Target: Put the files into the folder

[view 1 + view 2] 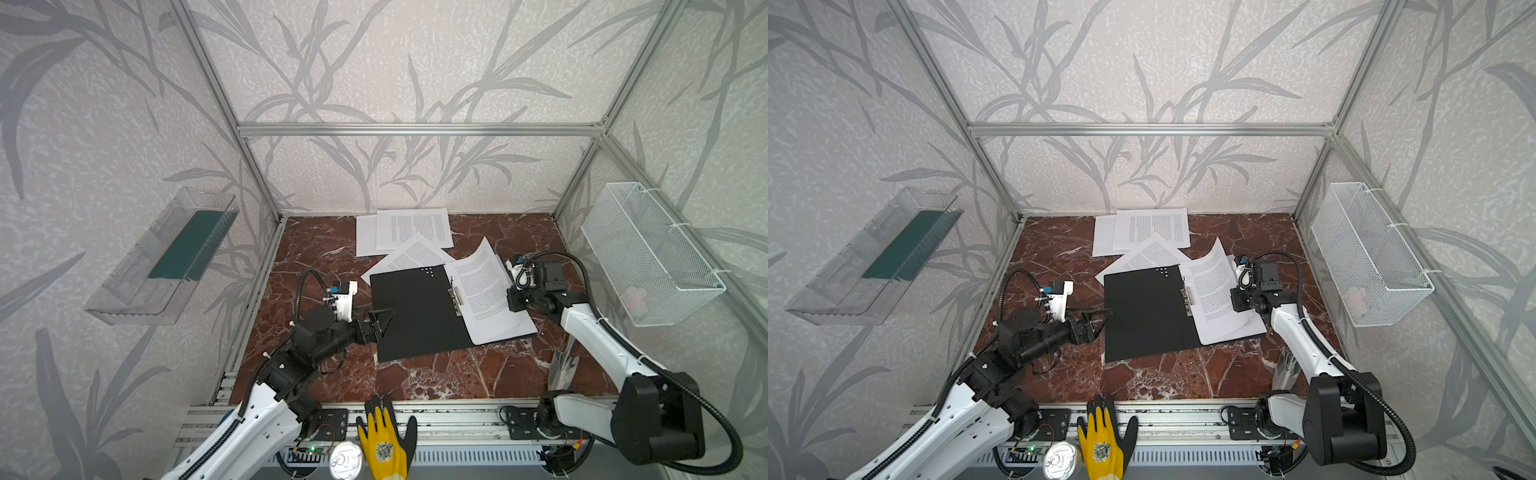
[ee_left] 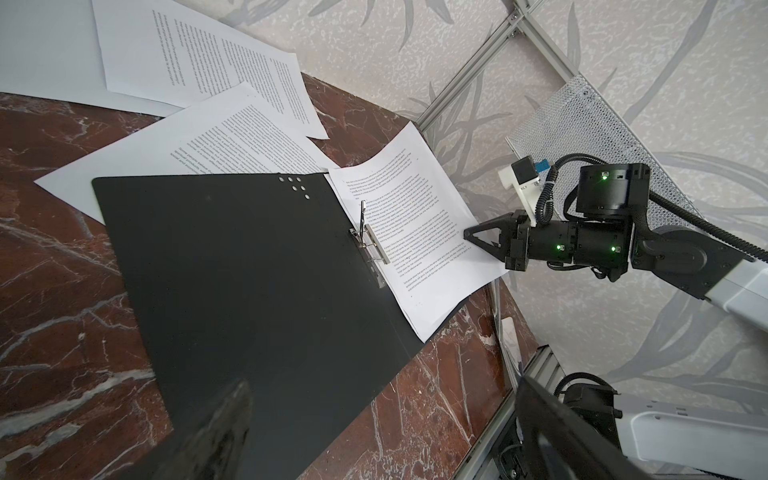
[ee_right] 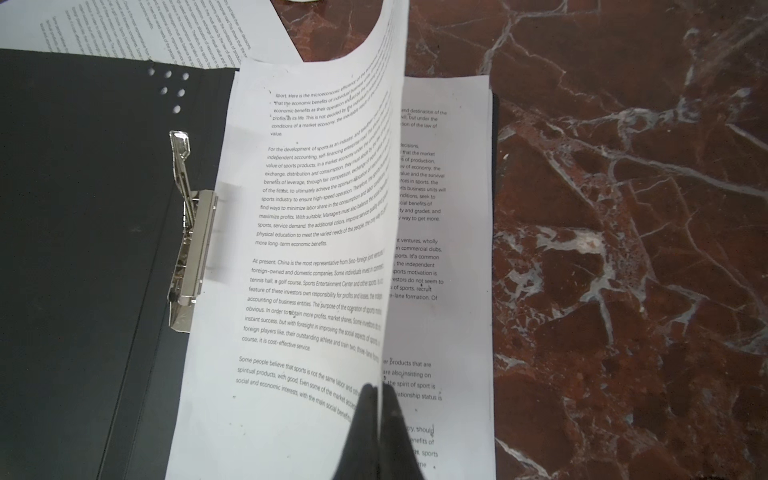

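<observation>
While pinching the right edge of the curled top sheet [image 3: 316, 232] in the pressed-together right gripper [image 3: 378, 392], lower gently toward the right leaf of the open black folder [image 1: 411, 316], lying flat mid-worktop [image 1: 415, 374]. Aim to lay it square over the sheet beneath [image 3: 449, 199], left edge snug against the metal clip [image 3: 193, 241] at the spine. Move slowly: thin paper, likely to buckle or slide askew. Use the left gripper [image 1: 380, 320], spread wide at the folder's left edge, to pin the cover against shifting; contact with the cover not clear from these views. Let go only once flat. Afterwards, turn to the loose sheets [image 1: 411, 230] at the far side, one tucked partly under the folder's far edge.
</observation>
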Tool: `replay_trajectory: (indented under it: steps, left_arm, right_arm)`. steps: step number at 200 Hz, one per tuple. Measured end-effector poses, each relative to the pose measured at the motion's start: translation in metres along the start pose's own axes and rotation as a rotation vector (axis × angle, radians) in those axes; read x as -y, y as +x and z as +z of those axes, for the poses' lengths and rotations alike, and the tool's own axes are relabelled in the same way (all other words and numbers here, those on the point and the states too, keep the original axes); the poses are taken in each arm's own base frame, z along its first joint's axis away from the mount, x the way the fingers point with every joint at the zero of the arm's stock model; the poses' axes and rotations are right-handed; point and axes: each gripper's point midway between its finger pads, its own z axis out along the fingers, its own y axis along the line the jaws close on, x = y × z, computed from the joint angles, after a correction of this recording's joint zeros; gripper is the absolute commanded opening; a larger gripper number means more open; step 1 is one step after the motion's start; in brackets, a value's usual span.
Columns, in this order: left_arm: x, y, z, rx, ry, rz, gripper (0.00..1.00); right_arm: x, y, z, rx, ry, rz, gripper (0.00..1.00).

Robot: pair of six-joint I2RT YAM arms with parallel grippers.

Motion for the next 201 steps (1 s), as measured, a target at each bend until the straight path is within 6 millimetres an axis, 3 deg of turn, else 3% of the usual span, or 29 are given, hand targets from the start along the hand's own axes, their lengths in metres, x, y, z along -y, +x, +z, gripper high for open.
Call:
replay_trajectory:
  steps: [201]
  left_arm:
    - [0.0, 0.0, 0.0, 0.0, 0.0, 0.0, 0.99]
  right_arm:
    - [-0.019, 0.001, -0.002, 0.033, -0.104, -0.013, 0.0]
